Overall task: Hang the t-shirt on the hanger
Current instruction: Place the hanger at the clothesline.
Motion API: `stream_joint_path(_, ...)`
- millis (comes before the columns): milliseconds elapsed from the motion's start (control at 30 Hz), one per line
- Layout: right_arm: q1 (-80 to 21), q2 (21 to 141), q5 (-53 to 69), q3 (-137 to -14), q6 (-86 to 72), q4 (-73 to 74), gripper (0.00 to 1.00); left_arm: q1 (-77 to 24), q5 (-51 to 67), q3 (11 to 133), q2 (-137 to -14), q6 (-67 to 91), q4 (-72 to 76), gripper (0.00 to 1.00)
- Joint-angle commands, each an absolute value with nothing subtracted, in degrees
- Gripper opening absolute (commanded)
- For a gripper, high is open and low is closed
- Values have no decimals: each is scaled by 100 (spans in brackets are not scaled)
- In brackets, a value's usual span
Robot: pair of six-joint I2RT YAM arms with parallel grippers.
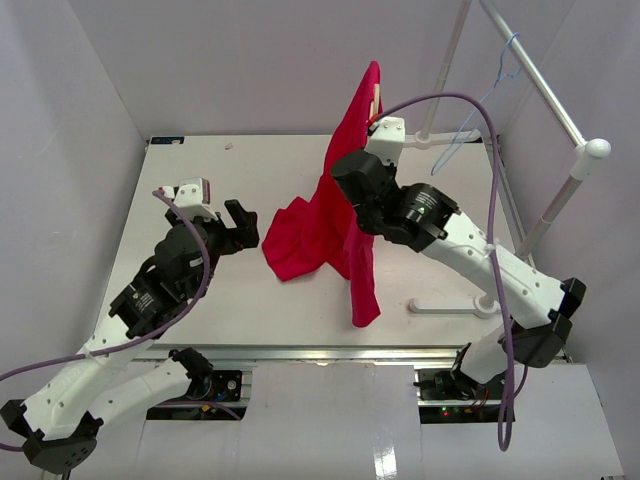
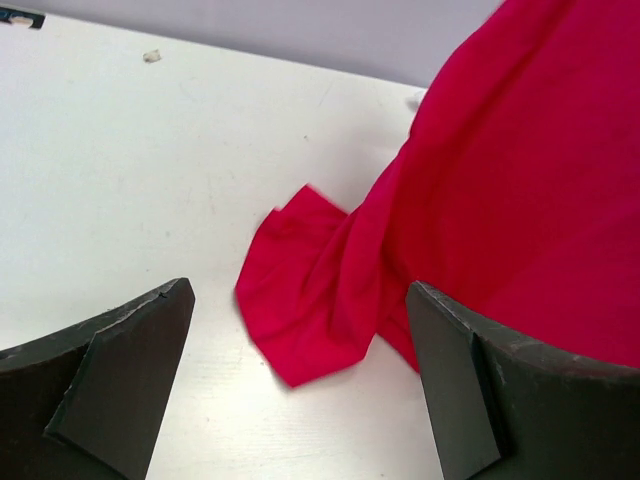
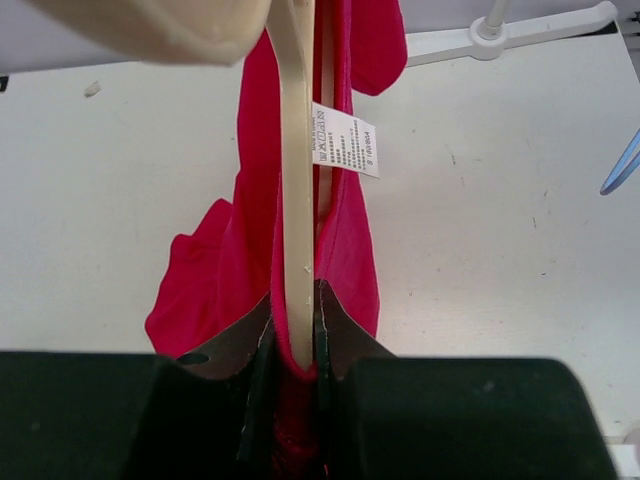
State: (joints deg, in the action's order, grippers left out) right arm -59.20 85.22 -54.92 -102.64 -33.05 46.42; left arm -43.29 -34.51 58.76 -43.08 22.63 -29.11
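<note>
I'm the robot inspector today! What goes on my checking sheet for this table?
Surface: white table, a few faint specks.
Job's things: red t-shirt lifted at one end, the rest heaped on the table; wooden hanger pinched together with the cloth, white tag showing.
Clutter: one tiny pale scrap near the far edge.
Grippers: left gripper open and empty, facing the shirt; right gripper shut on the hanger.
Cables: a purple cable loops along each arm.
Surroundings: white walls; white rack with a blue wire hanger.

Top cam overhead from rear; wrist cams close, all share t-shirt [image 1: 305, 240]
</note>
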Motion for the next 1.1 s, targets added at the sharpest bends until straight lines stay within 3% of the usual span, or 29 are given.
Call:
stream_joint_path(0, -5716, 8884, -6992, -10826, -3970, 4278, 8, -4327, -3738, 5767, -4398, 2452, -3123, 98)
stream_joint_path(167, -5514, 9020, -7533, -10823, -4585, 4263, 8, -4327, -3548, 5506, -4239, 2573, -3129, 98)
stream_joint_path(367, -4830, 9046, -6813, -10523, -5404, 4277, 8, -4324, -3017, 5373, -4131, 2211, -3076, 98)
stream_joint_path(600, -4308, 9495, -6993, -10930, -5653, 4269, 8, -4333, -2222, 5196, -3673, 1996, -2756, 98)
stream_joint_path(867, -4154, 9995, -7511, -11721, -5012, 3859, 8, -4333, -1947, 4990, -3461, 1942, -2686, 98)
stream_joint_path(1067, -3622, 10319, -6921, -11982, -4606, 3305, 8, -4333, -1758, 4869, -3373, 1938, -2602, 98)
